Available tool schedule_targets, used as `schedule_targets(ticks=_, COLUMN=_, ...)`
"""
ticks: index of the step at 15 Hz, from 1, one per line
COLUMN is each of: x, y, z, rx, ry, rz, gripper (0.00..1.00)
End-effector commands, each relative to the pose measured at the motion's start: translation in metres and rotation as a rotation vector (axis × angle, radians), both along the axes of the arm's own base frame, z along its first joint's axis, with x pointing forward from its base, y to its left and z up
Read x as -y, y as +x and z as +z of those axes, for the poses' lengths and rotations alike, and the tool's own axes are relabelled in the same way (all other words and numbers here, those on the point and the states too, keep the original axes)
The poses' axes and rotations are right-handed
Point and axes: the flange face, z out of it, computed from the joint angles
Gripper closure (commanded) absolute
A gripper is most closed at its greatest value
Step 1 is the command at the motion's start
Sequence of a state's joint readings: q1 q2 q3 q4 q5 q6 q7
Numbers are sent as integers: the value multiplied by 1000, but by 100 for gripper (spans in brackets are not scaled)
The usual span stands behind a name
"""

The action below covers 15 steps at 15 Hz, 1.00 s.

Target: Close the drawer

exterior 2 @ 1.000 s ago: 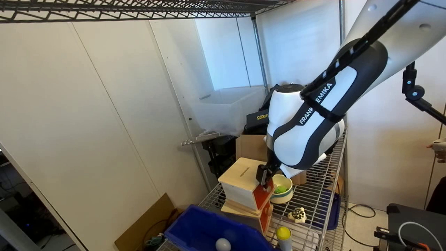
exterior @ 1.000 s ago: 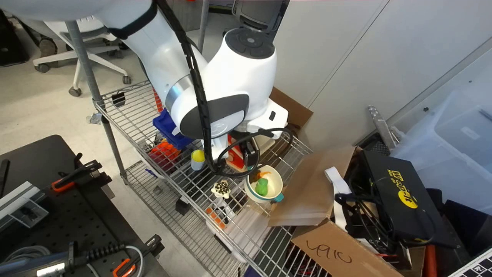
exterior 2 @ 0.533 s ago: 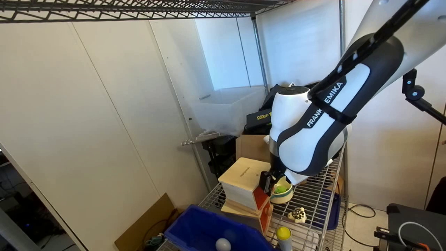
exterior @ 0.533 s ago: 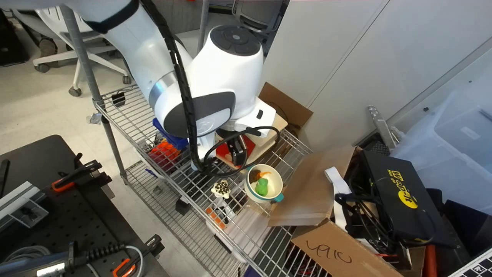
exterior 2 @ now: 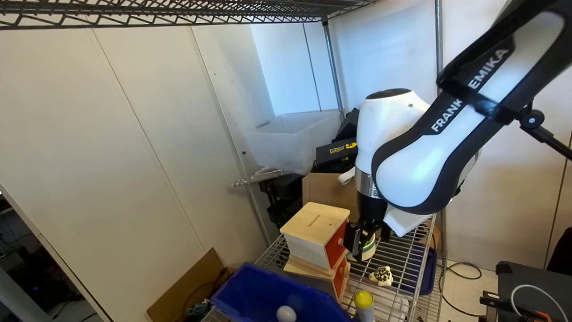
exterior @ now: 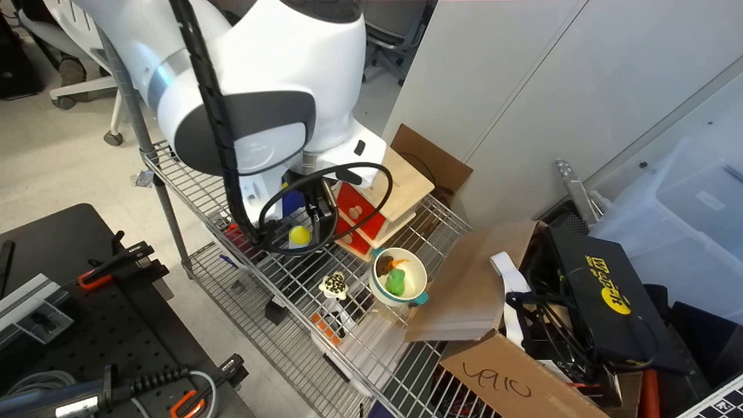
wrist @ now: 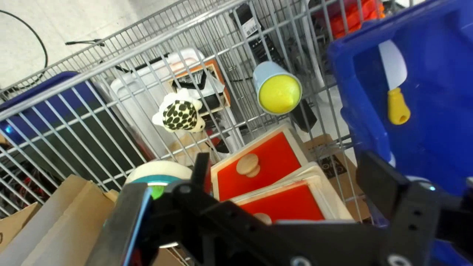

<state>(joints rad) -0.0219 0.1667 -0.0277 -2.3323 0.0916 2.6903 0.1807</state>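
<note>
The gripper (wrist: 288,164) stands wide, its two fingers (wrist: 377,183) well apart, and has hold of nothing. In an exterior view it hangs at 9 o'clock from the upper red-fronted drawer (exterior: 368,217), near it; whether they touch, I cannot tell. That drawer belongs to the slotted light-wood box (exterior 2: 304,228), which rests on a lower light-wood box (exterior 2: 300,268) with a lower red-fronted drawer (wrist: 273,162) (two red faces, each with a round wooden knob). Both fronts look flush with their boxes.

In the wrist view, taking the lower front as the dial's centre, a black-spotted white turtle figure (wrist: 180,113) lies at 10 o'clock, a pale cylinder with a yellow top (wrist: 279,94) at 12, and the blue plastic bin (wrist: 436,147) between 2 and 3, a yellow-handled knife (wrist: 398,107) inside it.

In an exterior view, the cream bowl with teal handles (exterior: 417,273) sits at 5 o'clock from the drawers, something green (exterior: 396,283) in it; the open cardboard box (exterior: 516,371) is at 4 o'clock from the bowl.
</note>
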Motion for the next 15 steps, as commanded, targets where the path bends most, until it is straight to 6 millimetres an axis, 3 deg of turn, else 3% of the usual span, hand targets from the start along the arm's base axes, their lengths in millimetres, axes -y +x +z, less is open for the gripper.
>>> schedule_targets(ticks=1, x=-12, y=-37, z=34, rx=-45, ry=8, rz=33, gripper=0)
schedule_targets(ticks=8, x=-15, y=-73, z=71, rx=-108, ry=3, rz=94, gripper=0)
schedule_targets(ticks=9, x=-13, y=-60, z=60, rx=-111, ry=6, rz=61, gripper=0)
schedule_targets(ticks=15, x=-13, y=-69, z=66, rx=-106, ry=5, rz=79, gripper=0)
